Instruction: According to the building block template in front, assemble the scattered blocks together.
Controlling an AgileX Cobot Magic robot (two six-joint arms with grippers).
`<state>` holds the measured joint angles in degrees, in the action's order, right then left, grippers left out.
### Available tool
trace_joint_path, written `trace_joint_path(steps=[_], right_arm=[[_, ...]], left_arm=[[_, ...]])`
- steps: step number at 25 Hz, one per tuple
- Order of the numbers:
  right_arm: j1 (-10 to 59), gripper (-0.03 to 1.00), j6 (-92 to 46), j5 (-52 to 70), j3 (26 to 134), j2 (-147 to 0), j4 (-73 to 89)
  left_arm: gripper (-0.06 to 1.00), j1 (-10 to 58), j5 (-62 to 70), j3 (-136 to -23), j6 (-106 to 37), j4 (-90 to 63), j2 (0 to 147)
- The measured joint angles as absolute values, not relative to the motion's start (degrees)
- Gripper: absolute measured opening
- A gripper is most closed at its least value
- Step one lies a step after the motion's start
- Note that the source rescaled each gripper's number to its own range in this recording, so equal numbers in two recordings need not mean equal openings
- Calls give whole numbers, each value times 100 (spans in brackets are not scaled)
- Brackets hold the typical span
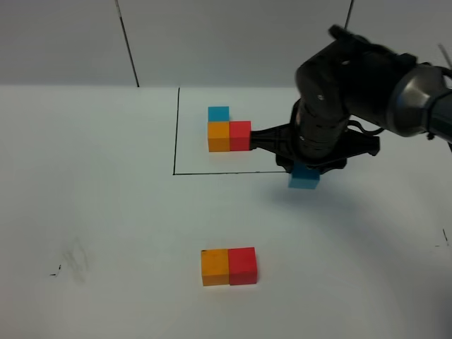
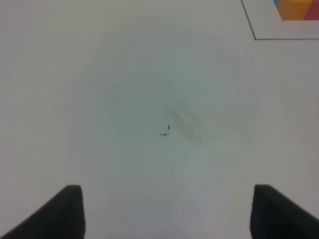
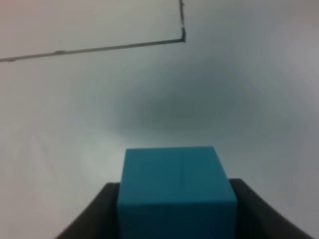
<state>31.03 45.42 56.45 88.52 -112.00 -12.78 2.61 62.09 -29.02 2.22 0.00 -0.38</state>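
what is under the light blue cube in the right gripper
Only bare white table with a soft shadow shows beneath the light blue cube, held by the right gripper. Its underside is hidden.

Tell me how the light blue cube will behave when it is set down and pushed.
Probably stiff: the right end effector clamps the light blue cube without visible denting. Flat faces suggest sliding, not rolling.

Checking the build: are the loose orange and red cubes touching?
Touching. The high view shows the loose orange cube and loose red cube flush, no gap.
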Motion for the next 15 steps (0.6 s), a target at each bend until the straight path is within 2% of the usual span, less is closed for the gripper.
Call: trace_joint_path(steps=[6, 11, 15], right_arm=[[3692, 25, 4824, 6237, 9850, -11969, -1274], [3797, 25, 4579, 6861, 10749, -12622, -764], [3899, 25, 4389, 6907, 11131, -12958, -593]], left_arm=[[50, 261, 6209, -2902, 222, 30, -38], [50, 261, 6209, -2902, 222, 0, -38], [50, 261, 6209, -2902, 222, 30, -38]])
